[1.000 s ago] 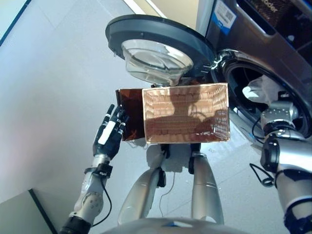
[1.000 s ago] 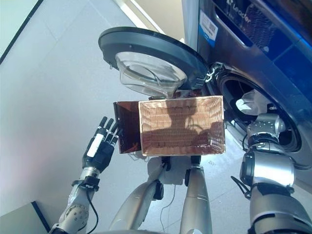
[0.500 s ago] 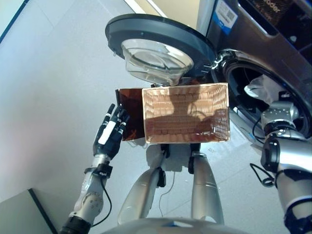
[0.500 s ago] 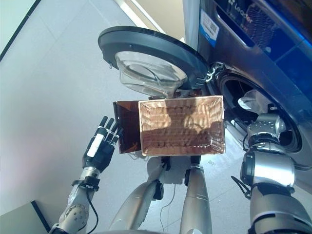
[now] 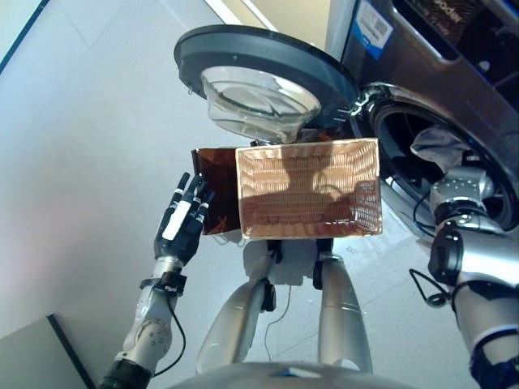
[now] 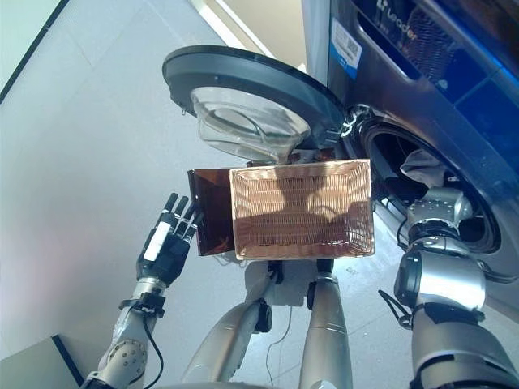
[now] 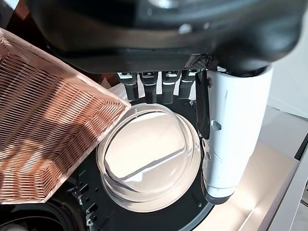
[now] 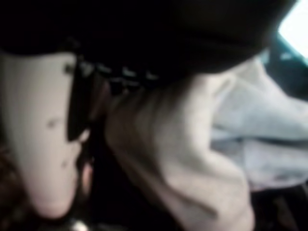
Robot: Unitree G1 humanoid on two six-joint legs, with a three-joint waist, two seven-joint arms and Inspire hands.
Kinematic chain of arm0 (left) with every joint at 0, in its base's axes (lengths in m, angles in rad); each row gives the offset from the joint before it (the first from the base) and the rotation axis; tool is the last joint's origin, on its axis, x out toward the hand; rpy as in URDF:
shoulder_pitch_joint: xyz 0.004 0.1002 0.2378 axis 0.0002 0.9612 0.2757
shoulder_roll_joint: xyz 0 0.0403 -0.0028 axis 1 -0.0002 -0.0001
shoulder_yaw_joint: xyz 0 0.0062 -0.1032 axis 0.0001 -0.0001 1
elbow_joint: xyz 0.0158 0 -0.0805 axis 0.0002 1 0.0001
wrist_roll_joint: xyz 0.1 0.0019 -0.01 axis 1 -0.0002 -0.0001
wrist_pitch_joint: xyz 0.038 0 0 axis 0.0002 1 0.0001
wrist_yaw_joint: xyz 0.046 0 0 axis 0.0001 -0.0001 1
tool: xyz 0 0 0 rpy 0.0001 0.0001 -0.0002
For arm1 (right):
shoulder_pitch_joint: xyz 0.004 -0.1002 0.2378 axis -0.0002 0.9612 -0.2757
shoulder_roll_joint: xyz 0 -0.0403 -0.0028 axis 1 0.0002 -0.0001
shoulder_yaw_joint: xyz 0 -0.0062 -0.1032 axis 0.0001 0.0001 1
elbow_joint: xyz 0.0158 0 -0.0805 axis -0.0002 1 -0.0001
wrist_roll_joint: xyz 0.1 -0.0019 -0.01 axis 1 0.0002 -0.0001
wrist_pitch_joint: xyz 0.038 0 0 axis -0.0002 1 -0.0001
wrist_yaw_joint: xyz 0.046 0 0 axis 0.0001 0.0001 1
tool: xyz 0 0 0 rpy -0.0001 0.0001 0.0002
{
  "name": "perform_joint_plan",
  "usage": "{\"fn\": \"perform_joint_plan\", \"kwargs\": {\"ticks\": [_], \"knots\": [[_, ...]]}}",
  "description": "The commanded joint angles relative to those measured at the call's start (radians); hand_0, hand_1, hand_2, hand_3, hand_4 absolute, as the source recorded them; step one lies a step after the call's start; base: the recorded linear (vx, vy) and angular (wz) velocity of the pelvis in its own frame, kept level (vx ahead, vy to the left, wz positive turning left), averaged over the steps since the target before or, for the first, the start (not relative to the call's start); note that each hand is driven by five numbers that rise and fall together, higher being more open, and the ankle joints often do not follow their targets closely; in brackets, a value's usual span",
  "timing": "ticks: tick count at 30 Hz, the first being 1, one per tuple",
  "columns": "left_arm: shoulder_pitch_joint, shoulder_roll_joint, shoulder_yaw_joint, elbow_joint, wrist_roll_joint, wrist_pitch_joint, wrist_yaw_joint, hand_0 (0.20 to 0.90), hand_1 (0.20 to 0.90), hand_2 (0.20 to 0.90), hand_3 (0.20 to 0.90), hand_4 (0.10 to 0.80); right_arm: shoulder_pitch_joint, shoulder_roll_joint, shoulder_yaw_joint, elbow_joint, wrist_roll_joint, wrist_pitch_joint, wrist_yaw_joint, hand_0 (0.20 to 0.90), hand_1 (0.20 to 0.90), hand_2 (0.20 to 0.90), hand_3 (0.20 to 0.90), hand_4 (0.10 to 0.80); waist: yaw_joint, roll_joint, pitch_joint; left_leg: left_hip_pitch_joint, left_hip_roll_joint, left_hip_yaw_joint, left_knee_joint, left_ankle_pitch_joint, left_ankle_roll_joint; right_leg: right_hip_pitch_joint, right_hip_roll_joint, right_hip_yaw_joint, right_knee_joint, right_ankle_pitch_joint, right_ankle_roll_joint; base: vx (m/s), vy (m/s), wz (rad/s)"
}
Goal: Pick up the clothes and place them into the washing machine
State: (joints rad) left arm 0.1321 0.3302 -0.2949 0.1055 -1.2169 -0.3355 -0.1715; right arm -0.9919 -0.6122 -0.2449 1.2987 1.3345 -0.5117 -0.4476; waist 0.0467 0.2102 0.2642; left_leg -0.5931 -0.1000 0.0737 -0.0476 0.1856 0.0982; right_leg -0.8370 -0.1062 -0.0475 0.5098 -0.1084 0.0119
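A pale cloth hangs in the mouth of the washing machine's drum at the right. My right arm reaches into that opening, and in the eye views the cloth hides its hand. In the right wrist view my right hand has its thumb and fingers open beside the bunched cloth. My left hand is open, fingers straight, just left of the wicker basket. The basket shows no clothes in it.
The round door of the machine stands wide open above the basket, its glass bowl showing past my left hand. A dark brown panel sits at the basket's left side. Pale floor lies to the left.
The cloth has moved deeper into the drum with my right hand and now lies in shadow. The left hand and basket have not moved.
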Motion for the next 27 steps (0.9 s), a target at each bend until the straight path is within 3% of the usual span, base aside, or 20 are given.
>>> {"fn": "perform_joint_plan", "kwargs": {"ticks": [1,5,11,13,14,20,27], "knots": [[0.053,0.024,0.022,-0.108,-0.004,-0.090,-0.016,0.900,0.900,0.900,0.900,0.800,-0.068,-0.094,0.118,-0.095,-0.100,-0.081,0.017,0.900,0.900,0.900,0.900,0.800,0.011,0.005,-0.104,0.031,0.007,-0.013,-0.040,-0.082,-0.091,0.025,0.041,-0.013,-0.165,0.095,0.017,0.000,0.000,0.00],[0.070,0.045,0.030,-0.112,-0.016,-0.074,-0.045,0.900,0.900,0.900,0.900,0.800,-0.068,-0.119,0.233,-0.030,-0.172,0.017,0.068,0.900,0.900,0.900,0.900,0.800,0.012,-0.008,-0.099,0.033,0.013,-0.009,-0.040,-0.079,-0.091,0.025,0.044,-0.014,-0.166,0.103,0.014,-0.021,-0.008,-0.04],[0.099,0.054,0.041,-0.119,-0.029,-0.062,-0.084,0.900,0.900,0.900,0.900,0.800,0.009,-0.095,0.329,-0.101,-0.262,0.056,0.131,0.900,0.900,0.900,0.900,0.800,0.001,-0.022,-0.089,0.039,0.017,-0.003,-0.040,-0.075,-0.093,0.037,0.047,-0.018,-0.176,0.114,0.015,-0.014,-0.005,-0.03],[0.112,0.058,0.048,-0.116,-0.023,-0.059,-0.099,0.900,0.900,0.900,0.900,0.800,0.101,-0.081,0.364,-0.185,-0.349,0.064,0.138,0.900,0.900,0.900,0.900,0.800,-0.009,-0.029,-0.083,0.044,0.018,-0.003,-0.040,-0.076,-0.093,0.044,0.048,-0.019,-0.181,0.117,0.016,0.041,0.000,0.00],[0.118,0.056,0.051,-0.113,-0.018,-0.060,-0.103,0.900,0.900,0.900,0.900,0.800,0.136,-0.081,0.370,-0.223,-0.400,0.064,0.124,0.900,0.900,0.900,0.900,0.800,-0.013,-0.032,-0.086,0.060,0.016,-0.010,-0.040,-0.095,-0.097,0.060,0.047,-0.012,-0.178,0.091,0.025,0.093,-0.001,0.02],[0.122,0.019,0.070,-0.070,0.013,-0.086,-0.114,0.900,0.900,0.900,0.900,0.800,0.343,-0.052,0.333,-0.435,-0.690,0.067,0.038,0.900,0.900,0.900,0.900,0.800,-0.024,-0.040,-0.095,0.082,0.014,-0.020,-0.040,-0.096,-0.093,0.087,0.043,-0.021,-0.186,0.092,0.028,0.027,-0.002,0.04],[0.122,0.004,0.079,-0.065,0.017,-0.102,-0.112,0.900,0.900,0.900,0.900,0.800,0.394,-0.020,0.340,-0.478,-0.775,0.088,0.018,0.900,0.900,0.900,0.900,0.800,-0.027,-0.046,-0.100,0.083,0.013,-0.025,-0.040,-0.098,-0.091,0.093,0.043,-0.020,-0.198,0.096,0.030,0.001,0.000,0.01]]}}
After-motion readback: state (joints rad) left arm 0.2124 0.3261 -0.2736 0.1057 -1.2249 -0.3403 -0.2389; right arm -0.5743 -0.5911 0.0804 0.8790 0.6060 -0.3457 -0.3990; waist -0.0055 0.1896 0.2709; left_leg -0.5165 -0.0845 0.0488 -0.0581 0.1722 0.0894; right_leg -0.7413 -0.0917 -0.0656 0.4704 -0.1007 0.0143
